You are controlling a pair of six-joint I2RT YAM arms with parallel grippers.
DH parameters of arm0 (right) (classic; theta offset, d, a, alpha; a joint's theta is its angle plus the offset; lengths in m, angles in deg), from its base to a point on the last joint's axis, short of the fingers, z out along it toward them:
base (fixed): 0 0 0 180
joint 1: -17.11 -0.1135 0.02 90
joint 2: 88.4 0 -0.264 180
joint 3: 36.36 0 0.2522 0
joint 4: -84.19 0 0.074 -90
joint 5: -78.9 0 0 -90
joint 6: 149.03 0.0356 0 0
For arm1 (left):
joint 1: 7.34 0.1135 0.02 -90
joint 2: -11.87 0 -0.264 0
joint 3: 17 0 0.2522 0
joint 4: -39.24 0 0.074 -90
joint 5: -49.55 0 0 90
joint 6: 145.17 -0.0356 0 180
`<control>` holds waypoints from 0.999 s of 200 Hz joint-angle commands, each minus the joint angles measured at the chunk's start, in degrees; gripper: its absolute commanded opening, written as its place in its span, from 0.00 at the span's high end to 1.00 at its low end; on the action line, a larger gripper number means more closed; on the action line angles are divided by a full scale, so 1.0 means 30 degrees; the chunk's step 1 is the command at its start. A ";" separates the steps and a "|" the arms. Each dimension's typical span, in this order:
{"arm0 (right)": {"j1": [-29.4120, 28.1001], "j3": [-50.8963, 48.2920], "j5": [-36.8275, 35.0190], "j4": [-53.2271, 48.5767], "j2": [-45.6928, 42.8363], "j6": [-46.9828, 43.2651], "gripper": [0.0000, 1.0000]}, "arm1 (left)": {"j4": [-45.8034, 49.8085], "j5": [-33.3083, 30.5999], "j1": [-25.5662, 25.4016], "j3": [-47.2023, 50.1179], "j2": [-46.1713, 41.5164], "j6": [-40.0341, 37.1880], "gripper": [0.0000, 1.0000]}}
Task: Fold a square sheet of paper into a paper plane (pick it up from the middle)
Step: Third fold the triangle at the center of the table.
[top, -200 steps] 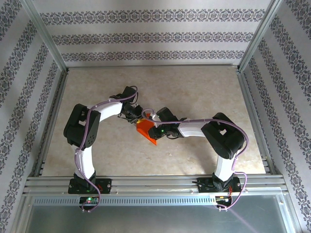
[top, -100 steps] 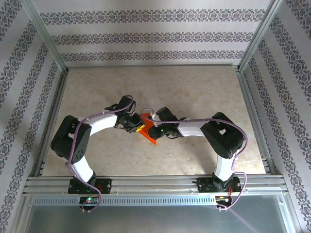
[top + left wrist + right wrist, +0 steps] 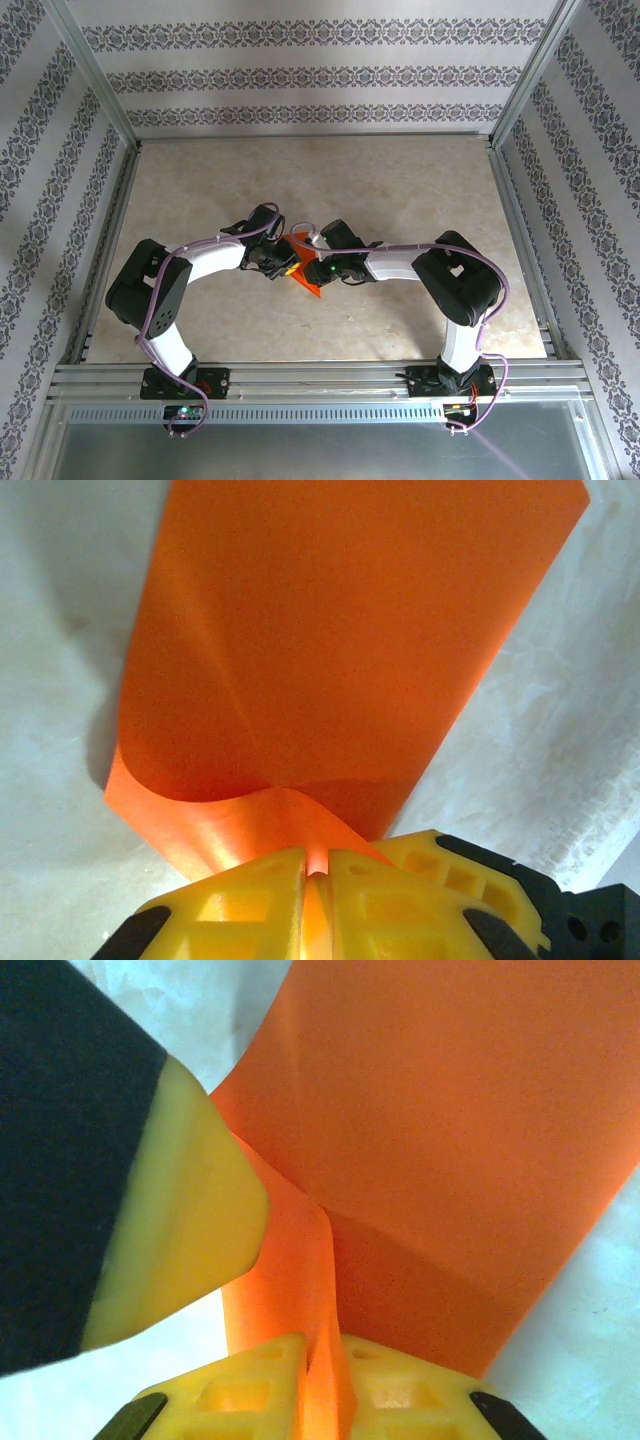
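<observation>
Top external view: the square sheet of paper (image 3: 303, 268) lies at the middle of the table (image 3: 400, 180), between both arms; the left gripper (image 3: 316, 868) pinches a bowed edge, jaws pressed together on it; the right gripper (image 3: 322, 1358) likewise nips a creased fold; the sheet appears light, limp and easily torn; grips are best placed near the crease, under gentle tension.

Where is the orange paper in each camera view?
Top external: paper at the picture's centre.
Left wrist: paper across the upper middle, pinched by the left gripper at the bottom.
Right wrist: paper centre and right, pinched by the right gripper.
Shared landmark: the pale marbled table.
</observation>
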 commanded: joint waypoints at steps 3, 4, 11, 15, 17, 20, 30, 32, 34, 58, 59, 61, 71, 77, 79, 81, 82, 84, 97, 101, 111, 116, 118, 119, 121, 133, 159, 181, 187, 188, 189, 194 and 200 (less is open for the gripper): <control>0.0009 -0.0105 -0.0691 -0.0945 0.0703 -0.0016 0.83 | -0.0342 -0.0446 -0.0283 0.0357 0.0403 0.0411 0.86; -0.0001 -0.0100 -0.0691 -0.0945 0.0703 -0.0016 0.83 | -0.0343 -0.0470 -0.0282 0.0372 0.0414 0.0393 0.86; 0.0033 -0.0095 -0.0706 -0.0962 0.0703 -0.0016 0.83 | -0.0292 -0.0534 -0.0291 0.0433 0.0396 0.0362 0.86; 0.0013 -0.0068 -0.0692 -0.0973 0.0703 -0.0016 0.83 | -0.0245 -0.0549 -0.0312 0.0437 0.0418 0.0351 0.86; 0.0025 -0.0067 -0.0692 -0.0974 0.0688 -0.0016 0.83 | -0.0223 -0.0559 -0.0295 0.0444 0.0424 0.0340 0.86; 0.0027 -0.0067 -0.0691 -0.1000 0.0716 -0.0016 0.83 | -0.0196 -0.0564 -0.0300 0.0471 0.0425 0.0291 0.86; 0.0037 -0.0048 -0.0720 -0.1011 0.0702 -0.0012 0.83 | -0.0197 -0.0578 -0.0315 0.0582 0.0417 0.0176 0.86; 0.0038 -0.0040 -0.0720 -0.1020 0.0725 -0.0015 0.83 | -0.0167 -0.0566 -0.0288 0.0590 0.0423 0.0172 0.86; 0.0031 -0.0038 -0.0713 -0.1044 0.0731 -0.0016 0.83 | -0.0167 -0.0578 -0.0304 0.0606 0.0425 0.0156 0.86; 0.0045 -0.0041 -0.0728 -0.1091 0.0732 -0.0012 0.83 | -0.0136 -0.0622 -0.0295 0.0713 0.0468 -0.0034 0.86; 0.0032 -0.0039 -0.0724 -0.1091 0.0732 0.0000 0.83 | -0.0152 -0.0617 -0.0302 0.0711 0.0476 -0.0034 0.86; 0.0022 -0.0038 -0.0729 -0.1106 0.0725 0.0003 0.83 | -0.0163 -0.0634 -0.0307 0.0739 0.0482 -0.0034 0.86; 0.0047 -0.0037 -0.0721 -0.1121 0.0759 0.0013 0.83 | -0.0269 -0.0640 -0.0301 0.0782 0.0528 -0.0040 0.86; 0.0037 -0.0009 -0.0728 -0.1121 0.0762 0.0013 0.83 | -0.0284 -0.0640 -0.0303 0.0812 0.0557 -0.0034 0.86; 0.0046 -0.0008 -0.0737 -0.1135 0.0762 -0.0001 0.83 | -0.0284 -0.0640 -0.0300 0.0823 0.0568 -0.0034 0.86; 0.0033 -0.0008 -0.0747 -0.1146 0.0762 0.0010 0.83 | -0.0292 -0.0618 -0.0300 0.0825 0.0586 -0.0042 0.86; 0.0026 -0.0008 -0.0748 -0.1148 0.0762 0.0011 0.83 | -0.0303 -0.0615 -0.0304 0.0826 0.0594 -0.0053 0.86; 0.0036 -0.0008 -0.0749 -0.1150 0.0762 0.0013 0.83 | -0.0296 -0.0590 -0.0308 0.0826 0.0599 -0.0039 0.86; 0.0027 0.0012 -0.0773 -0.1179 0.0747 0.0013 0.83 | -0.0279 -0.0616 -0.0283 0.0882 0.0653 -0.0071 0.86; 0.0020 0.0021 -0.0771 -0.1179 0.0761 0.0013 0.83 | -0.0284 -0.0639 -0.0284 0.0885 0.0659 -0.0090 0.86; 0.0033 0.0021 -0.0779 -0.1208 0.0761 0.0013 0.83 | -0.0262 -0.0695 -0.0290 0.0907 0.0714 -0.0126 0.86; 0.0021 0.0021 -0.0779 -0.1209 0.0776 0.0013 0.83 | -0.0241 -0.0699 -0.0297 0.0929 0.0718 -0.0122 0.87; 0.0027 0.0036 -0.0779 -0.1223 0.0787 0.0013 0.83 | -0.0252 -0.0699 -0.0284 0.0925 0.0726 -0.0130 0.87; 0.0038 0.0029 -0.0779 -0.1216 0.0789 0.0013 0.83 | -0.0253 -0.0714 -0.0297 0.0920 0.0722 -0.0126 0.87; 0.0031 0.0023 -0.0779 -0.1210 0.0791 0.0028 0.83 | -0.0255 -0.0710 -0.0284 0.0938 0.0741 -0.0123 0.87; 0.0024 0.0021 -0.0779 -0.1209 0.0781 0.0043 0.83 | -0.0255 -0.0746 -0.0296 0.1017 0.0773 -0.0123 0.87; 0.0036 0.0066 -0.0750 -0.1237 0.0763 0.0068 0.82 | -0.0171 -0.0869 -0.0302 0.1061 0.0920 -0.0126 0.87; 0.0118 0.0251 -0.0666 -0.1377 0.0410 0.0395 0.80 | -0.0008 -0.1012 -0.0281 0.1214 0.0978 -0.0093 0.87; 0.0205 0.0312 -0.0568 -0.1412 0.0235 0.0542 0.80 | 0.0062 -0.1068 -0.0284 0.1226 0.0983 -0.0093 0.87; 0.0200 0.0328 -0.0557 -0.1427 0.0191 0.0570 0.80 | 0.0079 -0.1089 -0.0282 0.1246 0.0982 -0.0093 0.87; 0.0227 0.0336 -0.0536 -0.1435 0.0154 0.0585 0.80 | 0.0088 -0.1084 -0.0281 0.1256 0.0997 -0.0093 0.87; 0.0267 0.0386 -0.0489 -0.1492 -0.0053 0.0745 0.79 | 0.0162 -0.1150 -0.0302 0.1244 0.1037 -0.0120 0.87; 0.0431 0.0450 -0.0486 -0.1594 -0.0323 0.0905 0.77 | 0.0262 -0.1189 -0.0302 0.1251 0.1053 -0.0122 0.88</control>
